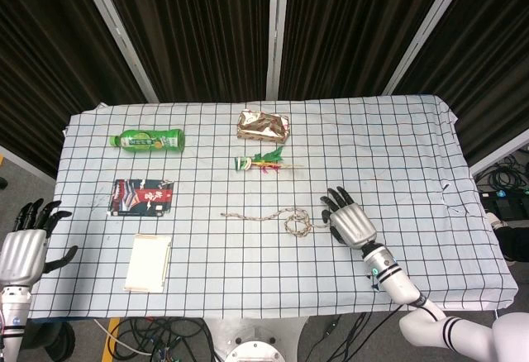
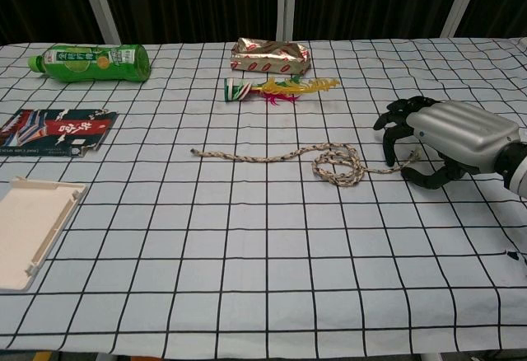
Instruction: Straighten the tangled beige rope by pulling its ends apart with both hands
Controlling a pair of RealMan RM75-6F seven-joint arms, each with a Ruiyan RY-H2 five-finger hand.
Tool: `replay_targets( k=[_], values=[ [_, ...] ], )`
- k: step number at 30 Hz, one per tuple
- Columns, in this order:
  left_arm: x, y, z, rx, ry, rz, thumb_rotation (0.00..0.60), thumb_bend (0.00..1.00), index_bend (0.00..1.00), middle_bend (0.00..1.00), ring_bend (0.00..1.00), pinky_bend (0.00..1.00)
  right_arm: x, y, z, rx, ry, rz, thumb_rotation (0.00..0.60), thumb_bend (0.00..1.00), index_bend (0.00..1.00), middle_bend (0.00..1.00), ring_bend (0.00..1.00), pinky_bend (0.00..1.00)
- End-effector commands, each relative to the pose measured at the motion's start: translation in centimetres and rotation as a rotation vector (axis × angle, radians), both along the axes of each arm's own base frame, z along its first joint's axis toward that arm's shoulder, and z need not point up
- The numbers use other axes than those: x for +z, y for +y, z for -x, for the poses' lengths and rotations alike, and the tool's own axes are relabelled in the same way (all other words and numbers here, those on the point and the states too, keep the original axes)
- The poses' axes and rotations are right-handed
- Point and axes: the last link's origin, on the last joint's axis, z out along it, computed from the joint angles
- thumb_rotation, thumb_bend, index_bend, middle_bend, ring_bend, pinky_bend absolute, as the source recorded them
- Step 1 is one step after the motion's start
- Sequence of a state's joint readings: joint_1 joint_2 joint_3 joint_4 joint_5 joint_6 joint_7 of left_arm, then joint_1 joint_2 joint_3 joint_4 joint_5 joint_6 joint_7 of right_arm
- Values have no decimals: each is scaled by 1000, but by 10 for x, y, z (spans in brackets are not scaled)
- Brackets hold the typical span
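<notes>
The beige rope (image 2: 272, 158) lies across the middle of the checked cloth, its left stretch almost straight and a tangled loop (image 2: 338, 166) near its right end. In the head view the rope (image 1: 263, 216) runs toward my right hand (image 1: 350, 218). That right hand (image 2: 449, 138) hovers palm down at the rope's right tip, fingers (image 2: 389, 130) spread on one side of it and the thumb on the other, not closed on it. My left hand (image 1: 23, 250) hangs off the table's left edge, fingers apart, holding nothing, far from the rope's left end (image 2: 195, 152).
Behind the rope lie a green-and-red feathered toy (image 2: 276, 87) and a gold foil packet (image 2: 270, 55). A green bottle (image 2: 89, 62) lies at the back left, a dark snack packet (image 2: 56, 130) in front of it, and a cream flat box (image 2: 29, 229) near the front left edge.
</notes>
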State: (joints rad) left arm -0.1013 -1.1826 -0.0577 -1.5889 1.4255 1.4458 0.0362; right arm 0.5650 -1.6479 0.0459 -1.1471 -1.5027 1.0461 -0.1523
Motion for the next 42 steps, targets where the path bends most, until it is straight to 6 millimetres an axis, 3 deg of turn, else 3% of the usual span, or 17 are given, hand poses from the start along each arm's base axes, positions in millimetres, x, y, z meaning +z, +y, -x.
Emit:
replay_targets(
  k=[1, 9, 13, 19, 42],
  values=[
    [0, 0, 0, 0, -1, 0, 600, 205, 263, 110, 0, 0, 0, -1, 0, -4, -3, 5, 600, 395, 491, 167, 0, 0],
    [0, 0, 2, 5, -3, 2, 600, 205, 263, 103, 0, 0, -3, -3, -1, -14, -1, 7, 600, 390, 502, 173, 0, 0],
    [1, 0, 2, 6, -3, 2, 600, 206, 263, 103, 0, 0, -3, -2, -1, -21, -6, 5, 600, 318, 502, 169, 0, 0],
    [1, 0, 2, 2, -5, 0, 600, 205, 263, 103, 0, 0, 0, -5, -2, -32, -16, 7, 600, 294, 507, 168, 0, 0],
    [1, 2, 1, -15, 5, 15, 600, 206, 256, 100, 0, 0, -3, -7, -4, -37, -10, -3, 600, 389, 554, 194, 0, 0]
  ],
)
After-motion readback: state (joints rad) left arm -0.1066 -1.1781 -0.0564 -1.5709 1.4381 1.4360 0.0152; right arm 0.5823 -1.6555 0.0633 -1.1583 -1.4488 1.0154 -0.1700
